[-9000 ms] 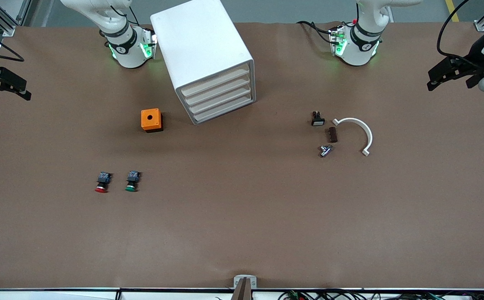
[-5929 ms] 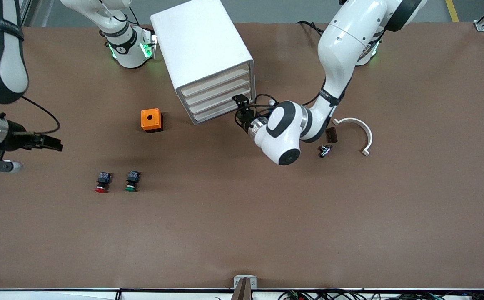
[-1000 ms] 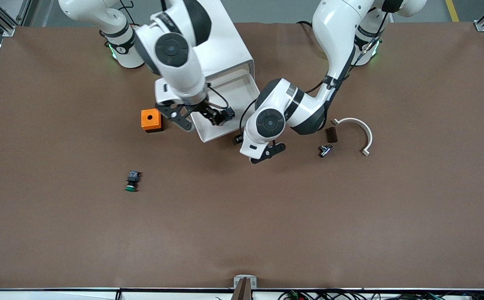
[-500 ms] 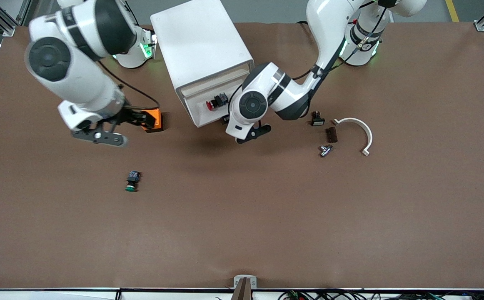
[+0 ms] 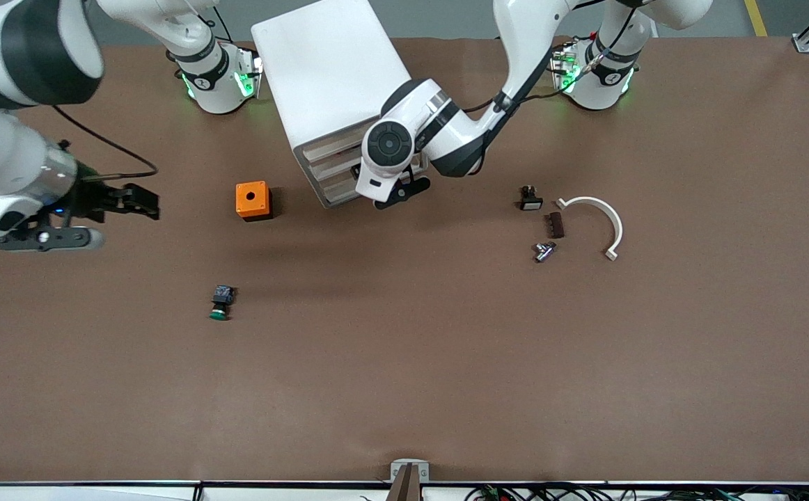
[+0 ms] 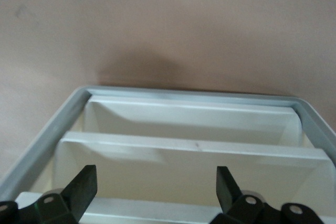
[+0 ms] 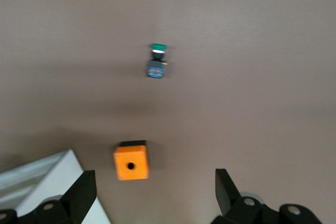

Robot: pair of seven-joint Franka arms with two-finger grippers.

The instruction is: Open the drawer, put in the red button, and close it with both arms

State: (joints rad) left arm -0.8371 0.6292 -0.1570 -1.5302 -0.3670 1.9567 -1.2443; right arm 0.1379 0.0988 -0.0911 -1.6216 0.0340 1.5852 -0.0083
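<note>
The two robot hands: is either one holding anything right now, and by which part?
Nothing. The left hand is open at the drawer cabinet; the right hand is open and empty over the table.

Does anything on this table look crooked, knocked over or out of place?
The white drawer cabinet sits skewed to the table's edges. The green-capped button lies tipped on its side. The left gripper is at the cabinet's drawer fronts; nothing looks spilled or broken.

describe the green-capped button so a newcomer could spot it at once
Start at the white drawer cabinet, then the orange box beside it toward the right arm's end. Nearer the front camera than that box lies the green button: dark blocky body, round green cap, alone on bare table.
</note>
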